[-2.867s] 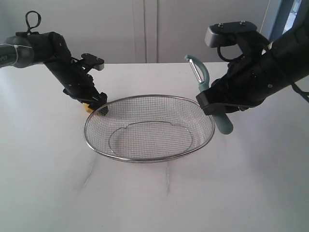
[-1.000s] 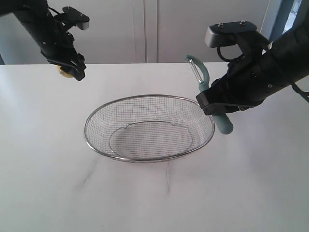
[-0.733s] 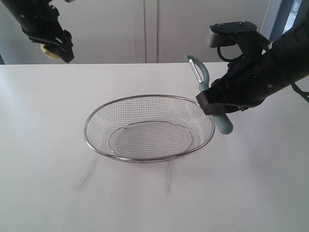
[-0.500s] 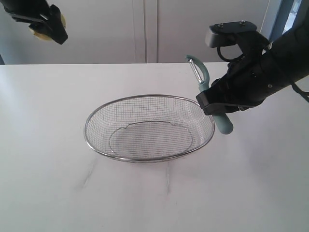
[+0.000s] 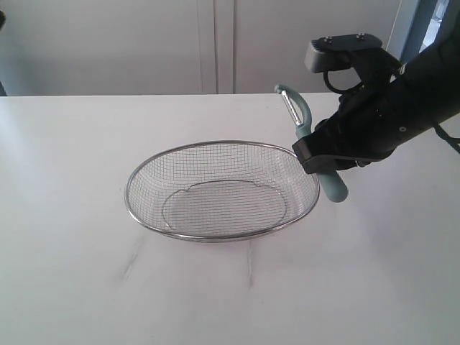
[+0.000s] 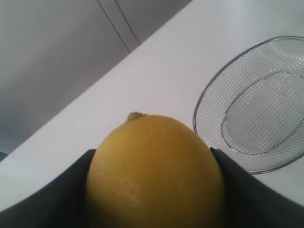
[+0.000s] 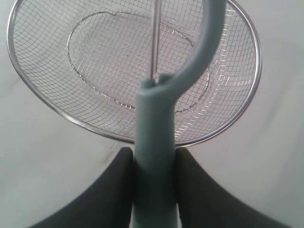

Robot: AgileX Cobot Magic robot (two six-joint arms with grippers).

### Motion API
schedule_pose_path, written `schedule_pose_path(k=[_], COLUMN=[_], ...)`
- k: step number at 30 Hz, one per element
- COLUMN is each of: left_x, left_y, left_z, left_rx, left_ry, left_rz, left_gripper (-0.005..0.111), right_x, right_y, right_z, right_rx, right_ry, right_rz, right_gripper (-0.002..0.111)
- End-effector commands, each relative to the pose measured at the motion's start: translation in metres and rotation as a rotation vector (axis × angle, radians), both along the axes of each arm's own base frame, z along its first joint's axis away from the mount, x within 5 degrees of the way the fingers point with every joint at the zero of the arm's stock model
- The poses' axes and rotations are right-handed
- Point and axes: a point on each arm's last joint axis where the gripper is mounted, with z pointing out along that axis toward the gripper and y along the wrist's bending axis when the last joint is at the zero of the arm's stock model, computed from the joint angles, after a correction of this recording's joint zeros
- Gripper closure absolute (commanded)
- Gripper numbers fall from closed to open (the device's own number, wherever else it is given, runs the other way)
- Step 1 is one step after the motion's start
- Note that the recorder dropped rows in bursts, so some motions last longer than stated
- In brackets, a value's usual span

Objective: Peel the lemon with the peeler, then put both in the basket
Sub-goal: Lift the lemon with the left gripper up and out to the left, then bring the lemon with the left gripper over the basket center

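The basket (image 5: 215, 143) sits on the white counter (image 5: 86, 273), about in its middle, with nothing lying in its wire mesh. The right arm (image 5: 392, 100) reaches in from the right of the exterior view, and its jaws are clenched on the thick handle of the peeler (image 5: 305, 122). The peeler is tilted, with its looped head up and its handle end down, just beside the basket's right rim and clear of the counter. In the right wrist view the peeler (image 7: 154, 137) rises between the two dark jaws, and its thin metal blade crosses in front of the basket (image 7: 47, 71) below it.

The lemon (image 6: 154, 171) shows only in the left wrist view. The left jaws grasp it, one dark jaw pressing on each side, with its small stem nub pointing away from the camera. It hangs in the air well apart from the basket (image 6: 213, 95), which lies on the counter beyond it
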Motion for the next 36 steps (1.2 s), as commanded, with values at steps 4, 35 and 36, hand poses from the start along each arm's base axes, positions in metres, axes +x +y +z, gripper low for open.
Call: schedule_pose_path(k=[4, 35, 36], left_x=[-0.061, 0.055, 0.060], left_y=[0.024, -0.068, -0.072], left_z=[-0.018, -0.164, -0.167], left_rx=[0.077, -0.203, -0.245], left_ry=[-0.199, -0.231, -0.216], left_rz=[0.039, -0.225, -0.246], left_gripper=[0.107, 0.107, 0.107], right_x=[0.001, 0.001, 0.001], right_y=[-0.001, -0.001, -0.001], right_z=[0.002, 0.002, 0.002], right_rx=[0.004, 0.011, 0.017], right_ry=[-0.002, 0.001, 0.002], right_rz=[-0.005, -0.012, -0.020], right_gripper=[0.108, 0.108, 0.108])
